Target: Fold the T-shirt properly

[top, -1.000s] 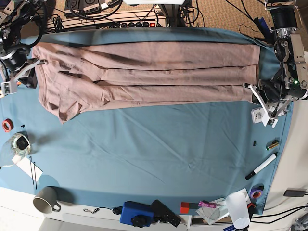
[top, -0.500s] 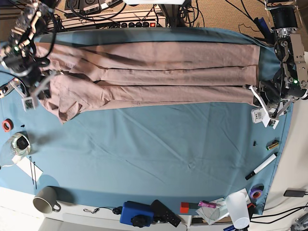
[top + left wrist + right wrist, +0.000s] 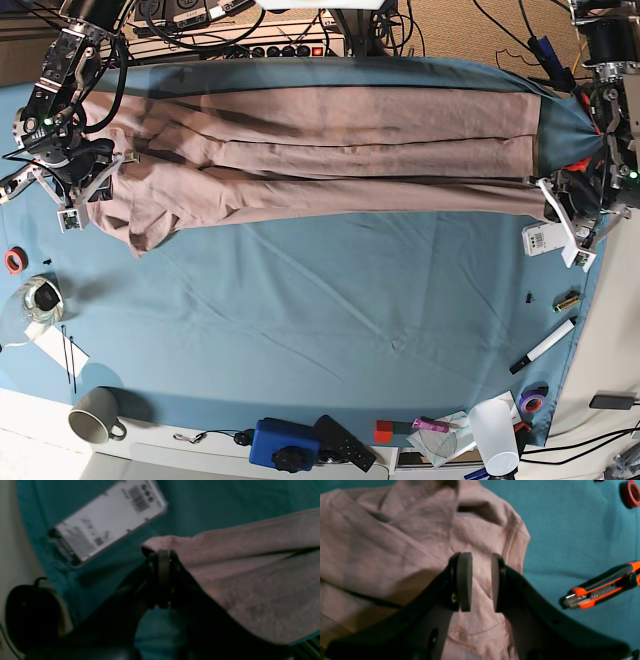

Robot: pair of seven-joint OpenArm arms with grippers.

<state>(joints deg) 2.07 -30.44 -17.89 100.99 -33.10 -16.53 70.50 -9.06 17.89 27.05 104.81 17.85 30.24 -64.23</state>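
The T-shirt (image 3: 320, 150) lies stretched lengthwise along the far side of the table (image 3: 330, 310), on the blue cloth (image 3: 350, 290) that covers it — folded into a long band, with creases running end to end. Its collar-and-sleeve end is bunched into rumpled folds; its hem end is drawn out straight.

The left end effector (image 3: 163, 555) sits at the T-shirt's hem corner, its jaws pressed together on the edge of the pink fabric, so it is pinching the T-shirt. Just beside that corner, a white labelled card (image 3: 107, 522) lies on the cloth.

The right end effector (image 3: 481, 577) hovers above the T-shirt's bunched end with its jaws partly apart — a narrow gap with nothing between the pads (image 3: 465, 577), and the wrinkled fabric visible below. It does not touch the T-shirt.

Beside the T-shirt's bunched end, an orange-and-black utility knife (image 3: 602, 585) lies on the cloth, and a red tape roll (image 3: 631, 492) lies farther off.

Well away from the T-shirt, along the table's near edge, stand a grey mug (image 3: 95, 415) and a white cup (image 3: 495, 435).
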